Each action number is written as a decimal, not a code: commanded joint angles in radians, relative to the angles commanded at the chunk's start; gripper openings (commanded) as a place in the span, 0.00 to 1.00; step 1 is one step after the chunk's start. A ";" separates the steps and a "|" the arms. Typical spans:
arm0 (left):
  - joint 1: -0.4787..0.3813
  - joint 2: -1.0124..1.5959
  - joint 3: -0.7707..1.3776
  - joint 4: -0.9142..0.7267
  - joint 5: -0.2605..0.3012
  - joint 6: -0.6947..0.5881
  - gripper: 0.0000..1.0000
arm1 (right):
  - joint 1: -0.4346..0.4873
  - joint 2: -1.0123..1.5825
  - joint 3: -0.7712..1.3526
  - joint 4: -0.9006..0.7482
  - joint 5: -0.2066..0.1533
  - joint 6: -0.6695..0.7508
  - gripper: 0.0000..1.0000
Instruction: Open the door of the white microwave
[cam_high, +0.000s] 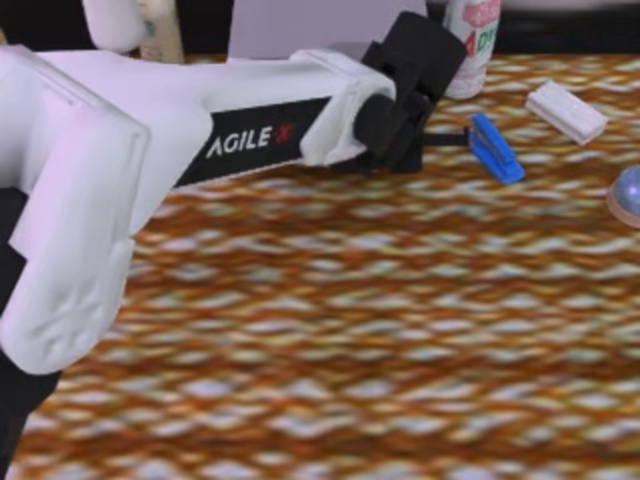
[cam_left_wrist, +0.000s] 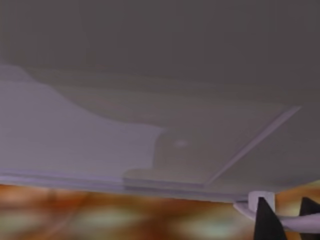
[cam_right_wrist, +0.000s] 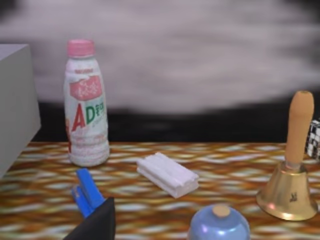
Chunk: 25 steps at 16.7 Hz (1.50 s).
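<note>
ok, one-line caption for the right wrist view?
Pink-capped bottle, blue stapler, white block, brass handbell and blue dome bell on a woven tabletop.

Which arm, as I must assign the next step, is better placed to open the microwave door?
Left. Its pincer is close up against the white microwave, which fills its wrist view. The right arm is absent from the top view, and its wrist view catches only the microwave's edge.

Left end effector (cam_high: 405, 110) beside white microwave (cam_high: 320, 25)
</note>
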 joint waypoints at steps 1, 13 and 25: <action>0.000 0.000 0.000 0.000 0.000 0.000 0.00 | 0.000 0.000 0.000 0.000 0.000 0.000 1.00; 0.000 0.000 0.000 0.000 0.000 0.000 0.00 | 0.000 0.000 0.000 0.000 0.000 0.000 1.00; 0.003 -0.033 -0.057 0.038 0.024 0.036 0.00 | 0.000 0.000 0.000 0.000 0.000 0.000 1.00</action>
